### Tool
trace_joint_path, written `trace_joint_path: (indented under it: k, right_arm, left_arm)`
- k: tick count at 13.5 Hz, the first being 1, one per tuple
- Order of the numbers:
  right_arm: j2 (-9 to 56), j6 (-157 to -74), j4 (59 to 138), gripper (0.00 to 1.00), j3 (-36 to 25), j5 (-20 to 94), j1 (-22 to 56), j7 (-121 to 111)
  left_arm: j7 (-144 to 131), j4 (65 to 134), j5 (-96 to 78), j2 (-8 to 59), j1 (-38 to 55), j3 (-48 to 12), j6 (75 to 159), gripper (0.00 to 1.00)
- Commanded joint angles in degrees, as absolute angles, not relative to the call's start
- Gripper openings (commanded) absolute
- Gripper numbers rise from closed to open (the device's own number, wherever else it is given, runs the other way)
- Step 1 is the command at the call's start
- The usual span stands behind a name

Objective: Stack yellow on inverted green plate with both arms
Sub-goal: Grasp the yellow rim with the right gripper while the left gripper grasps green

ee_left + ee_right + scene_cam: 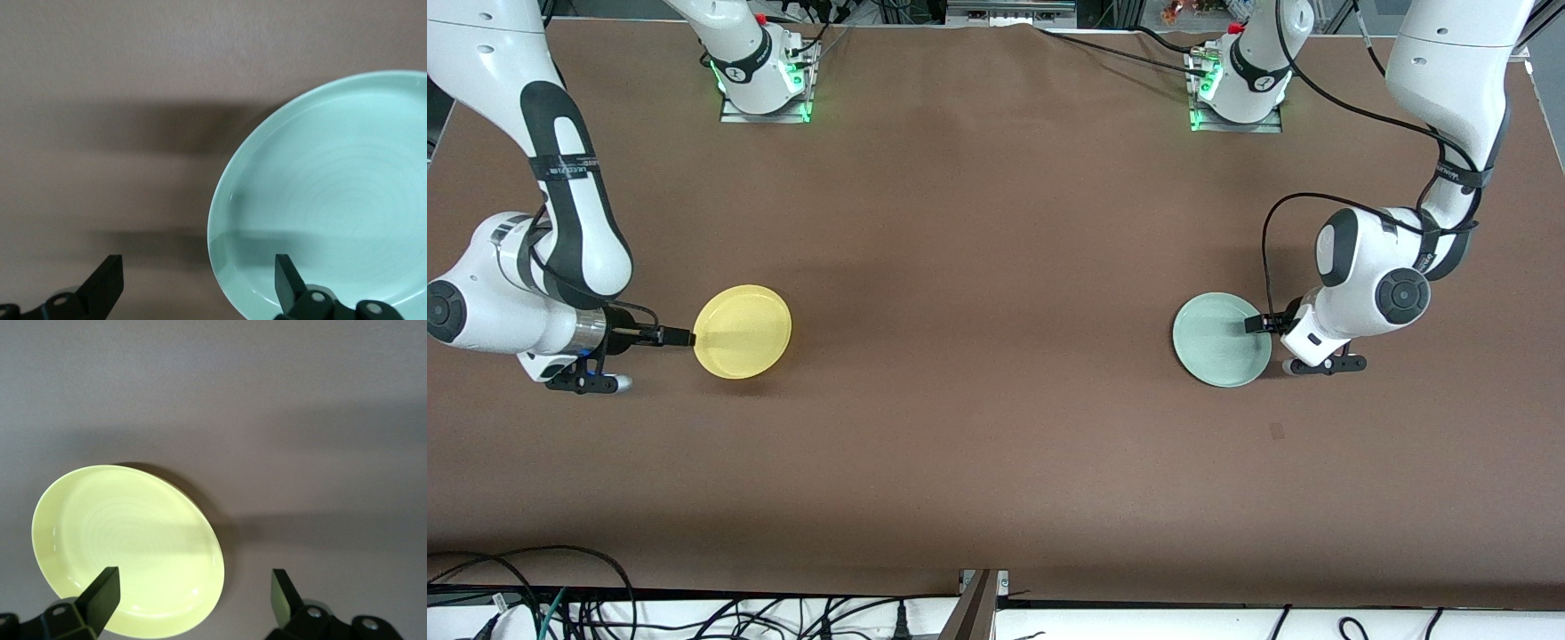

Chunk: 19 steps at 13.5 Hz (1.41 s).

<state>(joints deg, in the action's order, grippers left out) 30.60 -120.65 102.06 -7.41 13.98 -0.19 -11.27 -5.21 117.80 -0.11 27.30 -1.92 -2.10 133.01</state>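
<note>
The yellow plate [743, 332] lies hollow side up on the brown table toward the right arm's end. My right gripper [685, 337] is well above the table beside its rim, at the side toward the table's end. In the right wrist view the gripper [193, 573] is open, with one finger in front of the yellow plate [127, 547] and the other in front of bare table. The pale green plate [1221, 340] lies hollow side up toward the left arm's end. My left gripper [1256, 325] reaches just over its rim. It [199, 260] is open, with the green plate's [333, 200] edge between the fingers.
The two plates lie wide apart on the brown table cover [996, 267]. The arm bases [763, 84] stand along the edge farthest from the front camera. Loose cables [605, 613] run along the table's near edge.
</note>
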Motion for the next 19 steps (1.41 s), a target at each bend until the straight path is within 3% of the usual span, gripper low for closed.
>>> trace_joint_path:
  k: [1, 2, 3, 5, 7, 15, 19]
  right_arm:
    - [30.5, -125.67, 106.16, 1.0, -7.03, 16.52, -0.7, -14.15]
    - [30.59, -126.21, 106.69, 1.0, -7.03, 16.96, -0.79, -14.67]
    - [30.59, -126.21, 106.79, 1.0, -7.03, 17.57, -0.79, -15.37]
    - [30.93, -126.21, 107.93, 1.0, -7.03, 19.76, -0.79, -16.08]
    - [31.9, -126.21, 107.93, 1.0, -7.03, 21.09, -0.97, -18.88]
    - [32.87, -127.0, 109.51, 1.0, -7.38, 23.91, -1.76, -24.68]
    - [32.61, -126.91, 110.12, 1.0, -7.47, 23.91, -1.76, -25.75]
  left_arm:
    - [-5.19, 120.32, -1.14, 26.28, -2.11, -2.02, 134.91, 1.0]
    - [-5.1, 120.32, -1.14, 26.37, -2.11, -2.02, 134.65, 0.83]
    - [-5.01, 120.32, -1.14, 26.63, -1.94, -1.93, 134.39, 0.5]
    - [-5.1, 119.8, -1.14, 28.3, -1.58, -2.02, 134.38, 0.21]
    - [-5.53, 119.18, -1.14, 29.18, -1.23, -2.2, 134.38, 0.01]
    - [0.43, 108.47, 1.75, 28.74, 1.92, -2.29, 128.33, 0.0]
    - [1.32, 95.48, 4.13, 30.05, 7.28, -2.29, 115.0, 0.0]
